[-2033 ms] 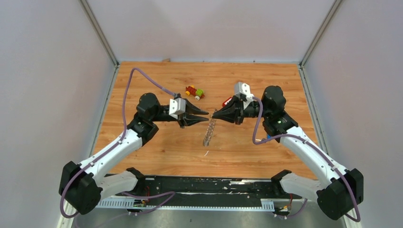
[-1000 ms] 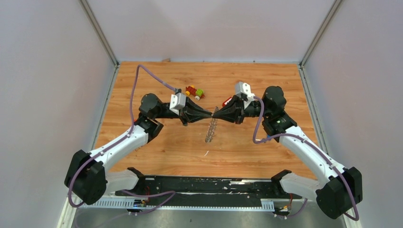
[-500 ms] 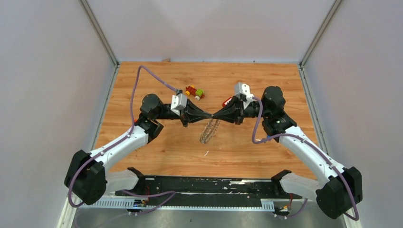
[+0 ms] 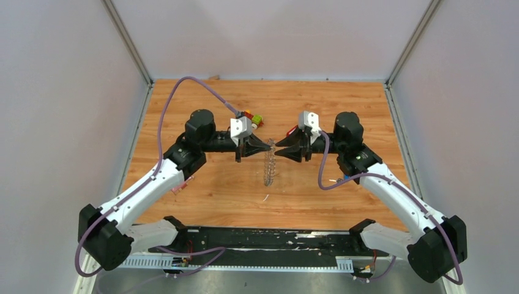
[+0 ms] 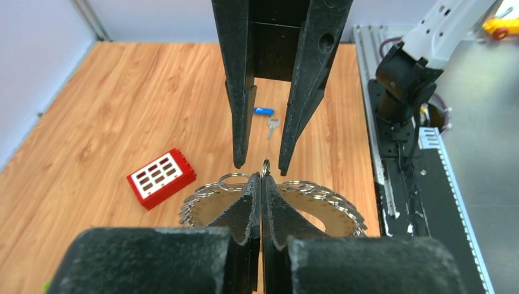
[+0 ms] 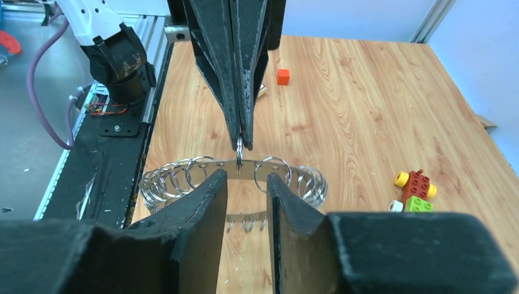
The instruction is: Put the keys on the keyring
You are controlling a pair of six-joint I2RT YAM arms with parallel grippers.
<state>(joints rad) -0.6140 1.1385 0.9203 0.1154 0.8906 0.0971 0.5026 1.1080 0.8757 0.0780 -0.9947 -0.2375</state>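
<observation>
holding the keyring (image 4: 269, 166) upright, apparently, left gripper (image 4: 271, 146) clamped, right gripper (image 4: 278, 148) parted

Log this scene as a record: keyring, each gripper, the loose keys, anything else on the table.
keyring: upright on edge between the two grippers
left gripper: fingers shut on its top edge
right gripper: fingers open, facing the left one, gripping nothing
loose keys: metal key and blue piece lying on the table, off the ring
other: red block; toy; orange cube
</observation>
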